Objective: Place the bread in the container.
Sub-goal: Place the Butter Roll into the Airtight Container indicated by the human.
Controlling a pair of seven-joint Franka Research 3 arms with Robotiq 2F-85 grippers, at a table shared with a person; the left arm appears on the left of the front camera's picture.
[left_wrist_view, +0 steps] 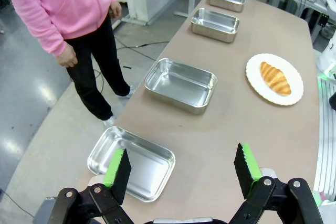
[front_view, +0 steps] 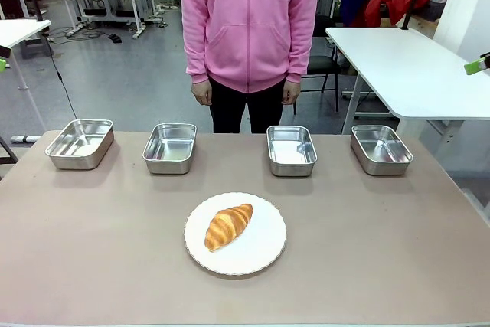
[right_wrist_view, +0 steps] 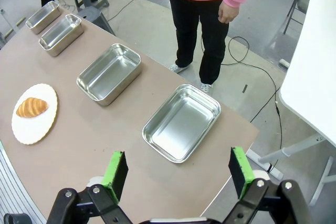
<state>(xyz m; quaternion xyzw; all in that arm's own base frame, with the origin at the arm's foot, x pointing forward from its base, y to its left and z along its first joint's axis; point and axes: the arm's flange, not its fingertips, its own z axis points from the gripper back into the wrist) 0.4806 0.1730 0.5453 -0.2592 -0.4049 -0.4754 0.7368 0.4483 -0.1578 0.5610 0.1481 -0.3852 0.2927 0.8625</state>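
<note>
The bread (front_view: 228,226), a golden-brown croissant, lies on a round white plate (front_view: 264,254) near the table's front middle; it also shows as bread (left_wrist_view: 275,78) and bread (right_wrist_view: 32,107) in the wrist views. Several alike steel pans stand in a row at the far edge, any of them possibly the container (front_view: 169,147). My left gripper (left_wrist_view: 181,173) hangs open high above the table's left end, over the nearest pan (left_wrist_view: 131,162). My right gripper (right_wrist_view: 178,173) hangs open above the right end, near a pan (right_wrist_view: 181,121). Nothing is between either pair of fingers.
A person in a pink hoodie (front_view: 249,21) stands at the far side, hands down by the sides. Other pans (front_view: 80,143), (front_view: 291,149), (front_view: 380,148) line the far edge. A white table (front_view: 413,67) stands behind on the right. Bare tabletop surrounds the plate.
</note>
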